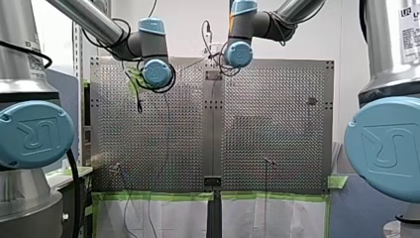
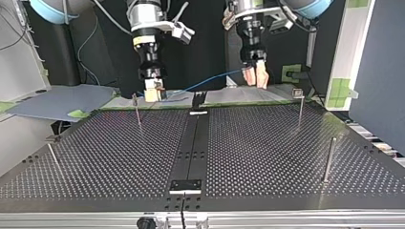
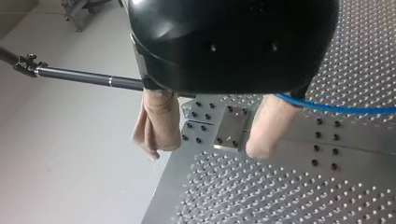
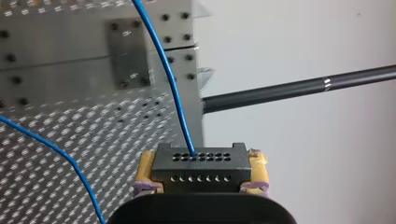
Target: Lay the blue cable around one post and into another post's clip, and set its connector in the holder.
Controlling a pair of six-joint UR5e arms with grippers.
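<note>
"Blue cable (image 4: 169, 77) first: where does it lie from you?"

"Its connector (image 4: 201, 167) is clamped between the yellow pads (image 4: 145, 164) of my right gripper (image 2: 154, 91). From there the cable runs off toward my left gripper (image 3: 208, 144). Its long axis lies along the perforated table's (image 2: 267, 157) far edge in the top view, crosswise to the way I reach."

"And the left one?"

"It stands spread, its beige pads (image 3: 268, 123) well apart, with nothing between them that I can see. The cable comes out from behind one pad (whether it touches or only passes beside, I cannot tell)."

"What does the next move turn on?"

"By my judgement, on the posts. All of them stand nearer the top view's camera than the cable does, so the line has to come that way. The clip-topped post (image 2: 299, 110) is near my left gripper, with its clip (image 2: 297, 92) at the tip. A thin post (image 2: 137, 112) stands just beside my right gripper. So each arm is the nearer one to a post of its own."

"What is hidden?"

"The cable's far end, and a second strand in the right wrist view that is cut off. Which fitting is the holder is also unclear. One black bracket (image 2: 186, 185) sits at the near edge and another (image 2: 197, 101) at the far edge. In the front view both grippers are out of sight."
</note>
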